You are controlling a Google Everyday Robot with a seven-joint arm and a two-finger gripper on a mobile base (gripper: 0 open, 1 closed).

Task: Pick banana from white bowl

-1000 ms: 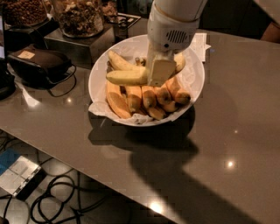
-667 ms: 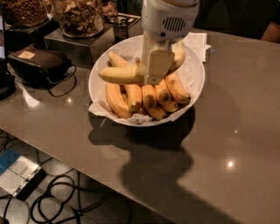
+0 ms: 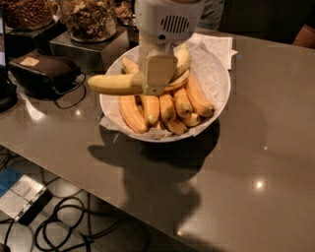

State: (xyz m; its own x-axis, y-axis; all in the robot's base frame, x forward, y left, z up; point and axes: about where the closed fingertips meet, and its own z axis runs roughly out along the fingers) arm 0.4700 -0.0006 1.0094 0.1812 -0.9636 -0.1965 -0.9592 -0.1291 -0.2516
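The gripper (image 3: 156,84) hangs over the left half of the white bowl (image 3: 222,93), its white housing coming down from the top edge of the view. Its fingers (image 3: 159,73) are clenched on the banana (image 3: 114,84); 1 broad beige finger lies across the near side of the fruit, and the other is hidden behind it. The banana lies roughly level and is held near its middle. Its pale yellow body reaches left past the bowl's rim, so its free tip is over the bench (image 3: 256,128) rather than over the bowl. It sits above the rim and still touches the slimmer curved banana behind the gripper.

In the bowl, on crumpled white paper (image 3: 205,66), a bunch of short orange-yellow bananas (image 3: 167,109) fans out toward the near rim. A slimmer curved banana (image 3: 183,63) lies behind the gripper, partly covered by it. A printed paper sheet (image 3: 217,45) lies on the bench, tucked under the bowl's far right side.

To the left of the bowl, 1 glass jar of granola (image 3: 88,18) stands on a metal box (image 3: 81,48), and a 2nd jar (image 3: 27,12) stands in the far corner. Cables (image 3: 64,224) lie on the floor below the bench's near edge.
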